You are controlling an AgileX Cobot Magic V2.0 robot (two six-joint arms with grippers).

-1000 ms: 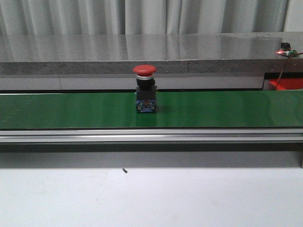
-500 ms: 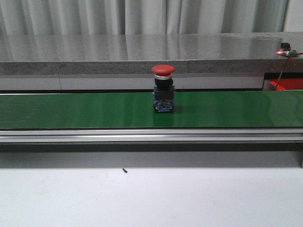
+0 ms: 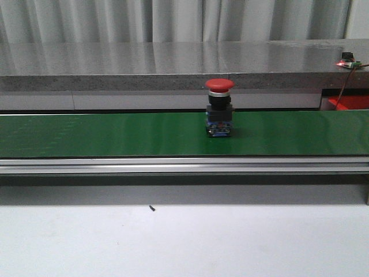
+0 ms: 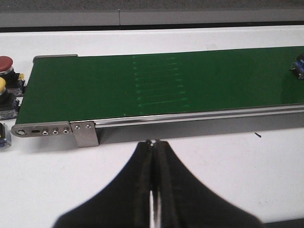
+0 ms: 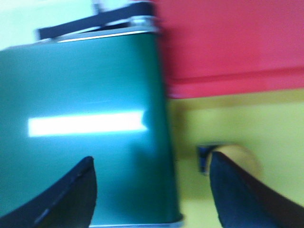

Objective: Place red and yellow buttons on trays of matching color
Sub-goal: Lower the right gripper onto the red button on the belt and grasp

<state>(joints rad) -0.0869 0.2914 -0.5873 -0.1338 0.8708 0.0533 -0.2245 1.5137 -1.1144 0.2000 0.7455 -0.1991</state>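
A red button (image 3: 219, 109) with a black body and blue base stands upright on the green conveyor belt (image 3: 104, 134), a little right of the middle. Its blue base (image 4: 299, 67) just shows at the edge of the left wrist view. My left gripper (image 4: 153, 142) is shut and empty over the white table before the belt's end. My right gripper (image 5: 152, 157) hangs open and empty over the belt's other end, beside the red tray (image 5: 228, 42) and yellow tray (image 5: 228, 118). A yellow button (image 5: 240, 153) lies on the yellow tray, partly hidden behind one finger. Neither gripper shows in the front view.
More buttons wait off the belt's left end: a red one (image 4: 5, 63), a yellow one (image 4: 2, 85) and a blue base (image 4: 2, 136). A grey stone ledge (image 3: 173, 63) runs behind the belt. A corner of the red tray (image 3: 349, 103) shows at far right.
The red button has travelled to the right along the belt, from left of centre to right of centre. Nothing else in the front view has moved.
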